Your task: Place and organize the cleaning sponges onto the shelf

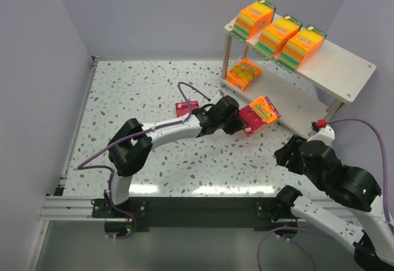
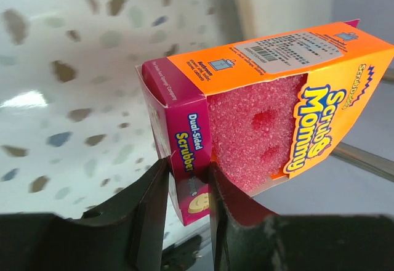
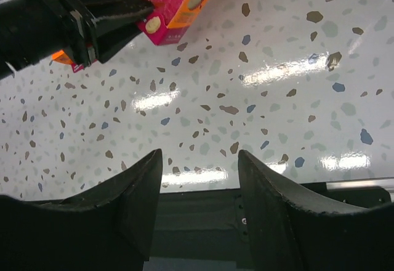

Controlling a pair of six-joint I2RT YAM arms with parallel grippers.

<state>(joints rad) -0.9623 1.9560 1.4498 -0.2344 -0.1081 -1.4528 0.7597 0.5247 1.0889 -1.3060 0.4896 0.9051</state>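
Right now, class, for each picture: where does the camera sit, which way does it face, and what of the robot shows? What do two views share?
Top external: above and behind the bases, looking down on the table, the shelf and both arms.
Left wrist: on the left arm, looking along the left gripper, shut on the pink sponge pack.
Right wrist: on the right arm, looking down at the table past the open right gripper.
Shared: the pink sponge pack shows in all three.
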